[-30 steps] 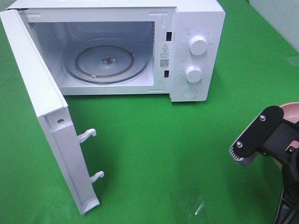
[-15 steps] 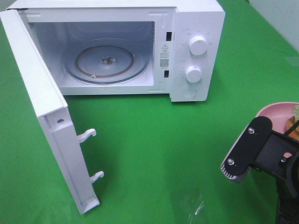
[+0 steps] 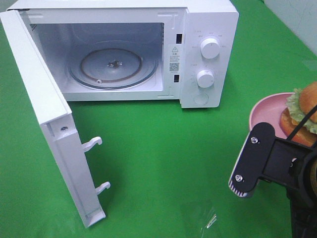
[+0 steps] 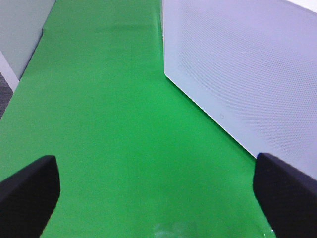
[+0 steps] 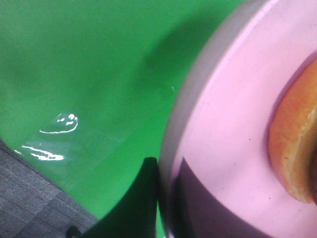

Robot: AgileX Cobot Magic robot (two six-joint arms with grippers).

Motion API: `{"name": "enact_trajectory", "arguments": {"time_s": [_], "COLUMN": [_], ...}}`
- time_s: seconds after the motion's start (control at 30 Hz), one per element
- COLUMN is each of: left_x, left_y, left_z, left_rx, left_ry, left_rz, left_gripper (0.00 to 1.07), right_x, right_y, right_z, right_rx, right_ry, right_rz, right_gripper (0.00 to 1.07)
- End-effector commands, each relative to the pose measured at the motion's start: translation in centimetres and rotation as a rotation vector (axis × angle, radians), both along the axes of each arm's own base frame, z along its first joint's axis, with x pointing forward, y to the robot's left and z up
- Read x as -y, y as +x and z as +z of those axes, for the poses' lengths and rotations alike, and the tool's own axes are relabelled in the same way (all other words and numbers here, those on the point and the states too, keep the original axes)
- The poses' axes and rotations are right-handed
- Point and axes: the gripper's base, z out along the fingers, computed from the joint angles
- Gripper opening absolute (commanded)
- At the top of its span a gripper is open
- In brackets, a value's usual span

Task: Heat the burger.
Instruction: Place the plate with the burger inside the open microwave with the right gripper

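Observation:
The burger [image 3: 303, 111], with golden buns and green lettuce, sits on a pink plate [image 3: 267, 113] at the right edge of the high view. My right gripper [image 5: 161, 198] is shut on the plate's near rim and holds it up. In the right wrist view one dark finger [image 5: 146, 196] lies against the pink rim [image 5: 218, 124], with the bun [image 5: 294, 144] beyond it. My right arm [image 3: 277, 163] reaches in from the lower right. My left gripper [image 4: 158, 198] is open and empty over the green cloth, and is out of the high view.
A white microwave [image 3: 208, 54] stands at the back. Its door [image 3: 44, 109] is swung wide open to the left, and the glass turntable [image 3: 113, 67] inside is bare. A white perforated panel [image 4: 247, 74] stands beside my left gripper. Green cloth [image 3: 163, 148] lies between plate and microwave.
My right arm has shifted left and the plate has moved further into view. The burger, hidden a second ago, now shows on it. The microwave has not moved.

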Motion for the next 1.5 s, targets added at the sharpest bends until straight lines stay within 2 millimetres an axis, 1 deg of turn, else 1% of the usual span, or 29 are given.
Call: {"name": "enact_trajectory", "arguments": {"time_s": [0.03, 0.23, 0.37, 0.4, 0.43, 0.53, 0.57, 0.6, 0.63, 0.67, 0.7, 0.73, 0.77, 0.8, 0.83, 1.1, 1.13, 1.17, 1.2, 1.47, 1.5], "left_x": [0.1, 0.1, 0.1, 0.1, 0.1, 0.1, 0.1, 0.1, 0.1, 0.1, 0.1, 0.1, 0.1, 0.1, 0.1, 0.1, 0.1, 0.1, 0.1, 0.1, 0.1], "left_y": [-0.1, -0.1, -0.1, -0.1, -0.1, -0.1, -0.1, -0.1, -0.1, -0.1, -0.1, -0.1, -0.1, -0.1, -0.1, -0.1, -0.1, -0.1, -0.1, -0.1, -0.1], "left_z": [0.0, 0.0, 0.0, 0.0, 0.0, 0.0, 0.0, 0.0, 0.0, 0.0, 0.0, 0.0, 0.0, 0.0, 0.0, 0.0, 0.0, 0.0, 0.0, 0.0, 0.0], "left_rx": [0.025, 0.025, 0.025, 0.025, 0.025, 0.025, 0.025, 0.025, 0.025, 0.025, 0.025, 0.025, 0.025, 0.025, 0.025, 0.025, 0.025, 0.025, 0.025, 0.025, 0.025], "left_ry": [-0.01, -0.01, -0.01, -0.01, -0.01, -0.01, -0.01, -0.01, -0.01, -0.01, -0.01, -0.01, -0.01, -0.01, -0.01, -0.01, -0.01, -0.01, -0.01, -0.01, -0.01], "left_rz": [0.0, 0.0, 0.0, 0.0, 0.0, 0.0, 0.0, 0.0, 0.0, 0.0, 0.0, 0.0, 0.0, 0.0, 0.0, 0.0, 0.0, 0.0, 0.0, 0.0, 0.0], "left_gripper": [0.98, 0.98, 0.98, 0.98, 0.98, 0.98, 0.98, 0.98, 0.98, 0.98, 0.98, 0.98, 0.98, 0.98, 0.98, 0.98, 0.98, 0.98, 0.98, 0.98, 0.98], "right_x": [0.0, -0.3, -1.1, -1.1, -1.5, -1.6, -2.0, -2.0, -2.3, -2.3, -2.6, -2.6, -2.7, -2.7, -2.7, -2.8, -3.0, -3.0, -3.1, -3.6, -3.8], "right_y": [0.7, 1.0, 1.3, 1.3, 1.4, 1.4, 1.3, 1.3, 1.3, 1.3, 1.2, 1.2, 1.2, 1.2, 1.2, 1.2, 1.2, 1.2, 1.2, 1.0, 1.0], "right_z": [0.5, 0.7, 0.8, 0.8, 0.8, 0.8, 0.8, 0.8, 0.8, 0.8, 0.8, 0.8, 0.8, 0.8, 0.8, 0.8, 0.8, 0.8, 0.8, 0.8, 0.8], "right_rx": [0.071, 0.105, 0.147, 0.147, 0.149, 0.149, 0.146, 0.146, 0.143, 0.143, 0.14, 0.14, 0.137, 0.137, 0.135, 0.132, 0.13, 0.13, 0.13, 0.137, 0.143], "right_ry": [-0.069, -0.065, -0.026, -0.026, -0.018, -0.013, -0.002, -0.002, -0.001, -0.001, -0.007, -0.007, -0.028, -0.028, -0.066, -0.101, -0.118, -0.118, -0.138, -0.173, -0.181], "right_rz": [0.121, 0.173, 0.271, 0.271, 0.321, 0.349, 0.405, 0.405, 0.46, 0.46, 0.516, 0.516, 0.576, 0.576, 0.626, 0.692, 0.74, 0.74, 0.793, 0.929, 0.983], "right_gripper": [0.02, 0.03, 0.03, 0.03, 0.03, 0.03, 0.03, 0.03, 0.03, 0.03, 0.03, 0.03, 0.03, 0.03, 0.03, 0.01, 0.0, 0.0, 0.0, 0.0, 0.0]}}
